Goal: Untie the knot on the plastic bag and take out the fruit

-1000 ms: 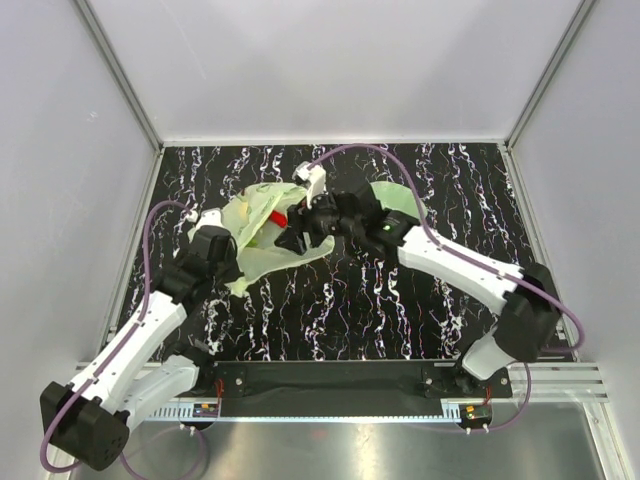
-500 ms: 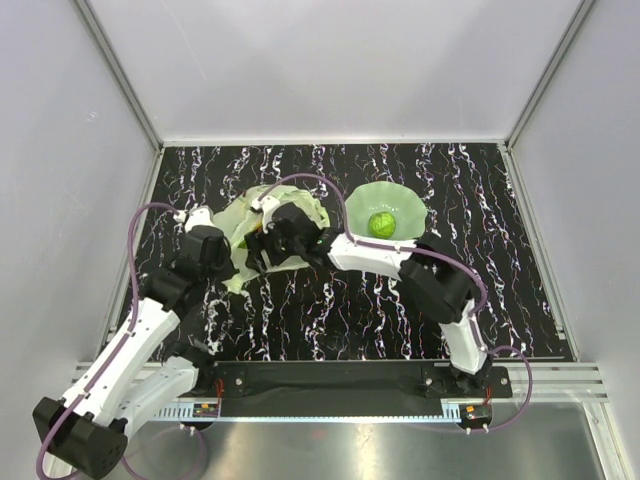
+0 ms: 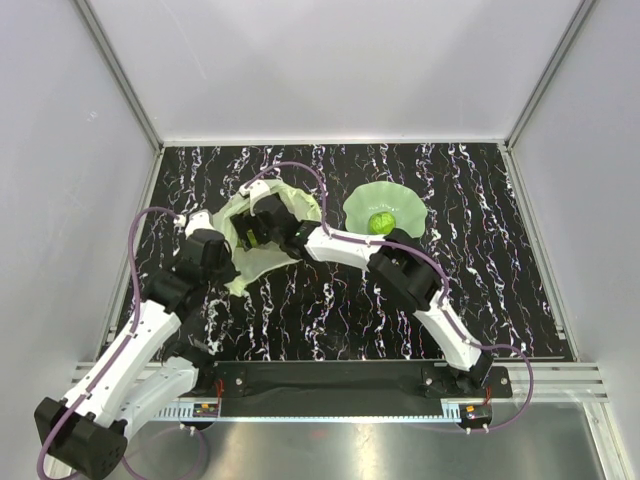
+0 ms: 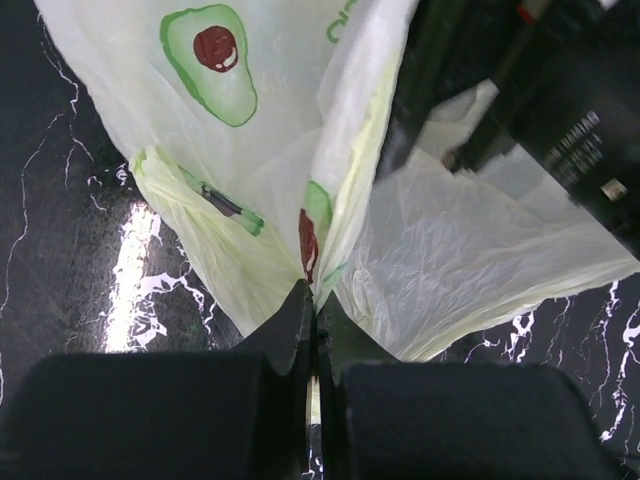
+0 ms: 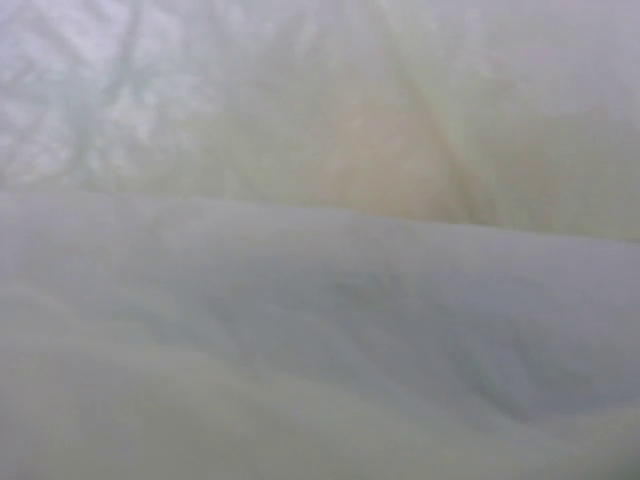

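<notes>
Change: a second ago the right arm lay across the dish side of the table. Now it reaches to 10 o'clock, and the right gripper (image 3: 256,228) is sunk in the mouth of the plastic bag (image 3: 262,268). The green wavy dish (image 3: 352,208), at 3 o'clock of the bag, is uncovered and has the green round fruit (image 3: 381,222) in it.

Judgement: one fruit is delivered and the arm is back for the next. The bag reads as open; the knot is not made out in any view.

Pincers: the left gripper (image 4: 312,300) is clenched on a fold of the bag's near edge, at 8 o'clock of the bag. The right gripper is wide open; its wrist view is all blurred plastic and the fingers are hidden, so I cannot tell whether it touches fruit.
</notes>
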Controlling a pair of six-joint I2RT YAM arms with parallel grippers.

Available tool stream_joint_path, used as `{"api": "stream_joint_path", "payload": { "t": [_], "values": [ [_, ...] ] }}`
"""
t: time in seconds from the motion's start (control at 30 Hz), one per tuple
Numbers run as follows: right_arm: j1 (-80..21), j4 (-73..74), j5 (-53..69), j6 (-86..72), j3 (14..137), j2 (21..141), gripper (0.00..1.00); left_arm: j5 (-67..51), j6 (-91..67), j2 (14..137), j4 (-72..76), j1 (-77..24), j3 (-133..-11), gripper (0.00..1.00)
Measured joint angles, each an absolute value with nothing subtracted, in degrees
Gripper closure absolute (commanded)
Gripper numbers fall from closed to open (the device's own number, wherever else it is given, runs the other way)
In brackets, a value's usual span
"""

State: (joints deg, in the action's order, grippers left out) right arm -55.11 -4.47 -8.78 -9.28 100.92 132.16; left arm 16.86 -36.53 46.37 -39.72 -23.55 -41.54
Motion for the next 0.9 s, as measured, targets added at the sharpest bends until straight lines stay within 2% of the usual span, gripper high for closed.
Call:
{"api": "stream_joint_path", "payload": {
  "t": [0.27,0.73,0.8,0.9],
  "values": [
    [-55.0,-4.8,-13.0,-5.5,110.1,137.9,0.0,14.9,-36.5,47.6,-37.0,-23.5,-41.5,1.0],
    [-53.8,-1.1,-8.9,-9.8,129.2,152.2,0.0,12.6,-36.6,48.4,-32.8,-23.1,-40.6,1.0],
    [-53.8,-0.2,-8.2,-10.7,131.0,153.7,0.04,12.2,-36.6,48.5,-32.5,-23.1,-40.6,1.0],
    [-53.8,1.0,-7.4,-12.5,133.6,155.5,0.19,12.0,-36.6,48.6,-32.2,-23.0,-40.6,1.0]
  ]
}}
